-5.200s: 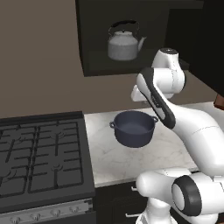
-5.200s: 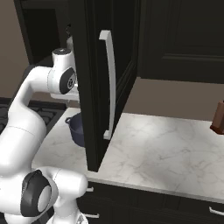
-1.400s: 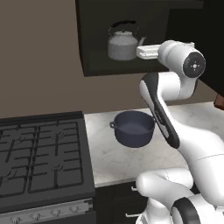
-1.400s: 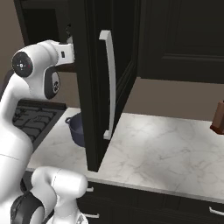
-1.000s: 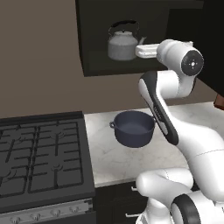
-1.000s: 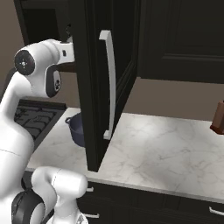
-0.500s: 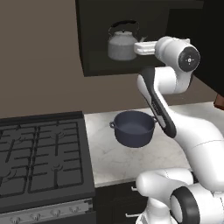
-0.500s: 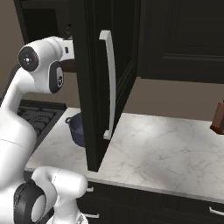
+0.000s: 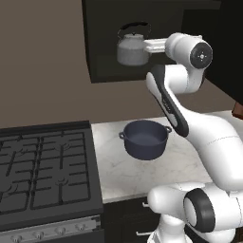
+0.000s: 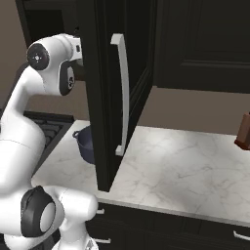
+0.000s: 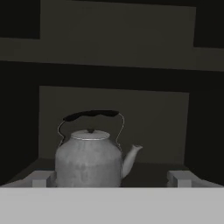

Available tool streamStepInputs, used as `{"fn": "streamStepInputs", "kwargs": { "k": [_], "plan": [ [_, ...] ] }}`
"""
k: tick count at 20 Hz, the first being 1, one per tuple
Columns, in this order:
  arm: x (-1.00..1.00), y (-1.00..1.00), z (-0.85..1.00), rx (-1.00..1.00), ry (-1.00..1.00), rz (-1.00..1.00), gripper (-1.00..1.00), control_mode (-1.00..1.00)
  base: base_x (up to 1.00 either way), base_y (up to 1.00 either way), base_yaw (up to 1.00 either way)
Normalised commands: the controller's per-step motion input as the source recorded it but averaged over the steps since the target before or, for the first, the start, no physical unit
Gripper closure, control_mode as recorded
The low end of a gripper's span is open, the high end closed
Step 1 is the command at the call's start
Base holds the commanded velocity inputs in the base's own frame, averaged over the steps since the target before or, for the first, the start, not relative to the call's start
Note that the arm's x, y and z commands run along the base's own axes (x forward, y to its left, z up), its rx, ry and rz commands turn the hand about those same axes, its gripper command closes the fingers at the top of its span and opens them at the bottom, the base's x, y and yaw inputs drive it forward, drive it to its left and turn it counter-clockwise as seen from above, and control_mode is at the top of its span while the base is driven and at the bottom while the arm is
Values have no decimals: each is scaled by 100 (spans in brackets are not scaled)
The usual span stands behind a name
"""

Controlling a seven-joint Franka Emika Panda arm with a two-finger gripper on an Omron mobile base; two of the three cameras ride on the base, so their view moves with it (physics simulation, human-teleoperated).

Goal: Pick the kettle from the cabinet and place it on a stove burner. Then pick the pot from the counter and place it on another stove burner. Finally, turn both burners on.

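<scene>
Inside cabinet: kettle upright; gripper spread wide before it, fingertips partly cropped.

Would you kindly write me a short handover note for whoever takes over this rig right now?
Pincer: open, holding nothing, raised to the cabinet and pointing at the kettle.
Kettle: upright on the cabinet shelf, spout towards one fingertip, not gripped.
Pot: on the counter, just beside the range, untouched.
Stove burners: nothing on them.
Cabinet door: swung open.
Done: the arm is lined up on the kettle.
Left: grasp the kettle and set it on a burner, move the pot to another burner, turn both burners on.
</scene>
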Motion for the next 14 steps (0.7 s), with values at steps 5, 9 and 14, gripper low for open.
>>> {"fn": "streamStepInputs", "kwargs": {
  "k": [5, 9, 14],
  "plan": [
    [26, 0, 5, 0, -1, 2, -100, -100, 0, 0, 0],
    [26, -17, 1, 0, -2, 2, -100, -100, 0, 0, 0],
    [30, -17, 1, 0, 0, 3, -100, -100, 0, 0, 0]
  ]
}}
